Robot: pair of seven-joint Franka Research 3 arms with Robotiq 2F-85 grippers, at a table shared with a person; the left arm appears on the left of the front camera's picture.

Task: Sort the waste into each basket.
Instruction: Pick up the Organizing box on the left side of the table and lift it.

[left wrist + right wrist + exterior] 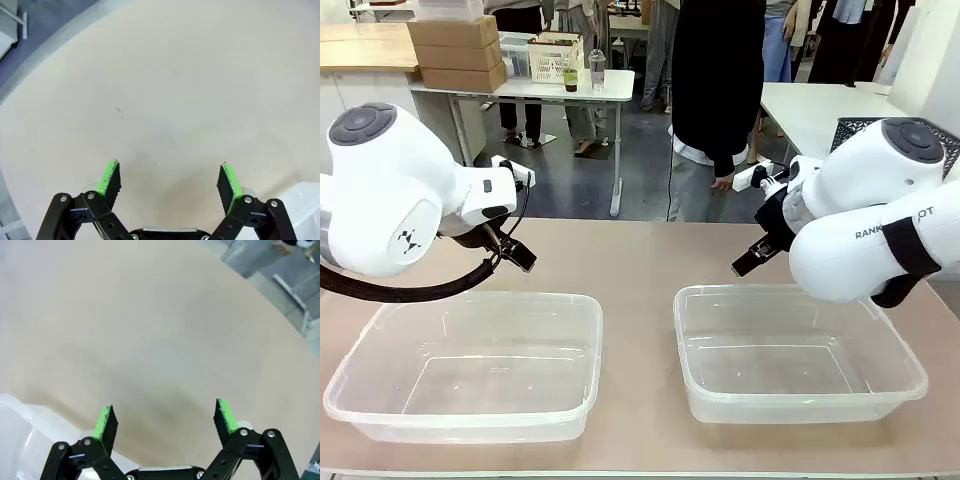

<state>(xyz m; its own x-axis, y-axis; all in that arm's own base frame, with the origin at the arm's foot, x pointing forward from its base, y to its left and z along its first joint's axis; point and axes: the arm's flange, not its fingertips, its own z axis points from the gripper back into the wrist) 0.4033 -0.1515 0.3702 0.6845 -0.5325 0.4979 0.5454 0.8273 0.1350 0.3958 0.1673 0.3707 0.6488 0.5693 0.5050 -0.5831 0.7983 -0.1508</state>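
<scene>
Worktop [640, 260] carries two clear tubs [460, 430]; my left gripper [168, 171] and right gripper [164, 411] gape open, empty. I reckon cans are light and crushable: grip mid-body.

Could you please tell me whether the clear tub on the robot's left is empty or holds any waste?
Empty: the left tub has clear walls and floor, and only the table shows through them; nothing lies inside.

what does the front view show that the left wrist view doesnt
Front view: the right tub, empty, the right gripper poised behind it, and a person standing across the table. Left wrist view: the left gripper's green pads close up, wide apart with nothing between them. Shared: the beige tabletop, the left gripper, and what looks like a corner of the left tub.
</scene>
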